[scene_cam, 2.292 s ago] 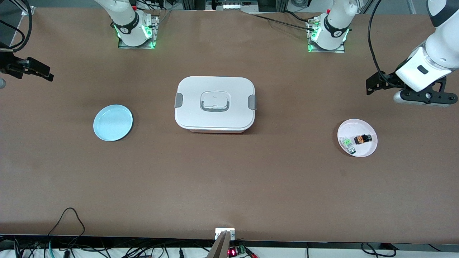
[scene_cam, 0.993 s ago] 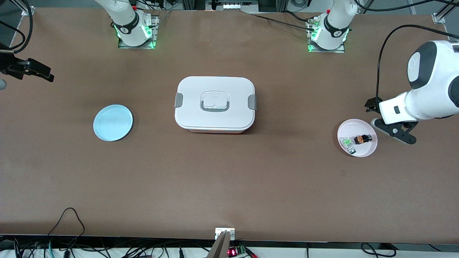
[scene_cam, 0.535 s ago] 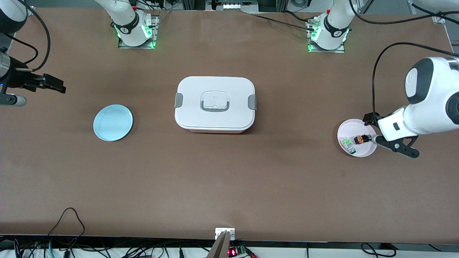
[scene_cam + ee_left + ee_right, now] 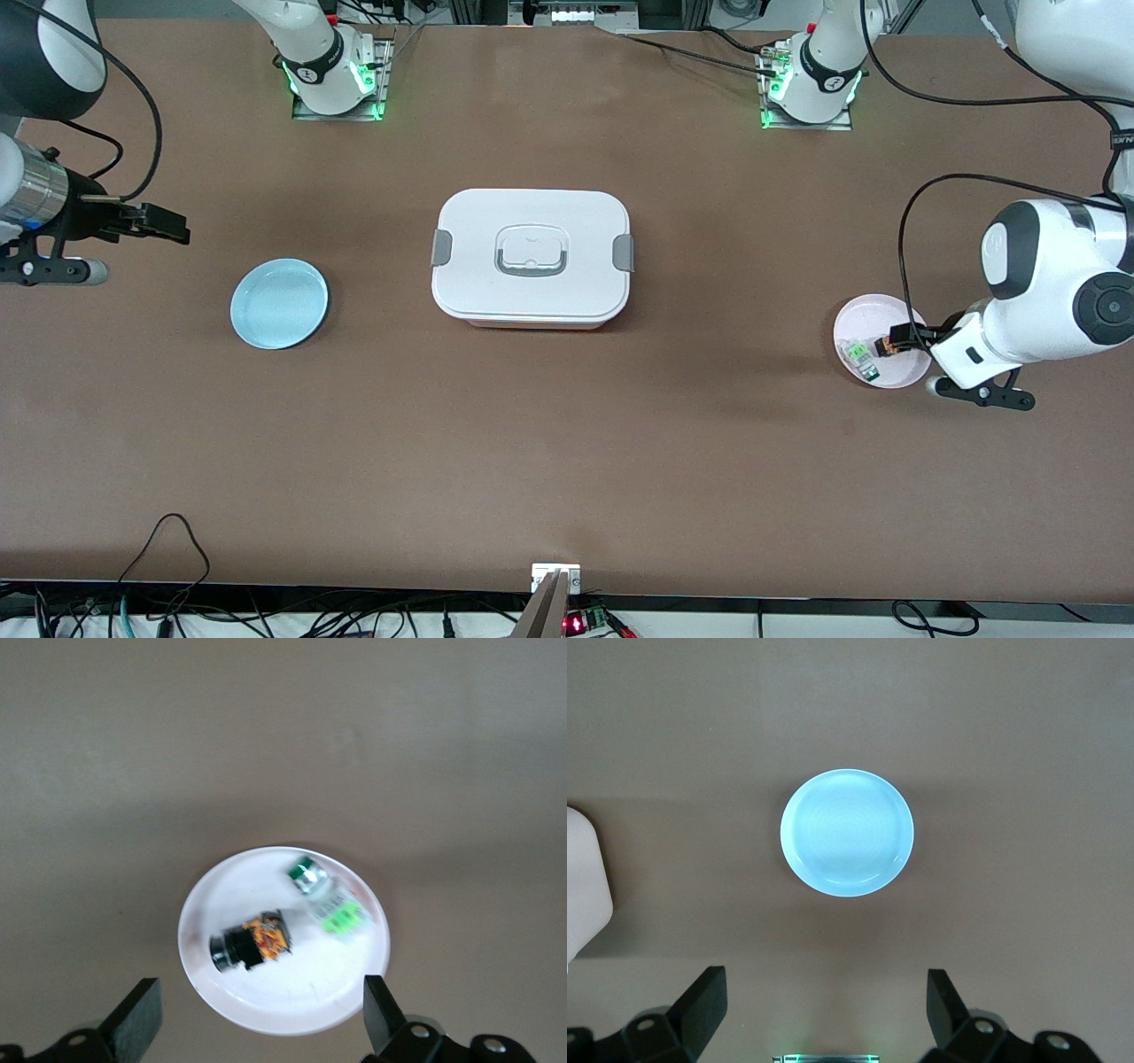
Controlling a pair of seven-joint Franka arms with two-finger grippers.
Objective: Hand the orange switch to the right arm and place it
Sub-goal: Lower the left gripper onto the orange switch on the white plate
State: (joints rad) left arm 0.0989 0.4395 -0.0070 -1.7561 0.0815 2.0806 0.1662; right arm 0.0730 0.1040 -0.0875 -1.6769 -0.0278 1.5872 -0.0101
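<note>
- My left gripper (image 4: 904,339) hangs over the pink plate (image 4: 864,312) at the left arm's end of the surface, jaws spread wide and holding nothing; I judge this is the lineup for a pick, since the plate sits centred between my two fingers in the left wrist view.
- The orange switch (image 4: 889,345) lies on its side in that pink plate (image 4: 341,1010), untouched. In the left wrist view the orange switch (image 4: 250,942) shows its orange body and black end, so I would need to close across the body rather than the ends.
- Beside it in the same plate lies a small green-and-clear part (image 4: 858,354), close to the switch but apart from it (image 4: 328,897); I must keep my fingers off that one, and the narrow space between the two could make this tricky.
- My right gripper (image 4: 164,225) is up over the bare surface at the right arm's end, jaws fully apart and empty, moving in toward the blue plate (image 4: 279,303). I take it that it is on its way to receive the switch.
- The blue plate (image 4: 847,833) holds nothing and looks to me like the likely drop spot.
- A closed white lunch box (image 4: 531,257) sits mid-surface between the two plates; its contents are hidden.
</note>
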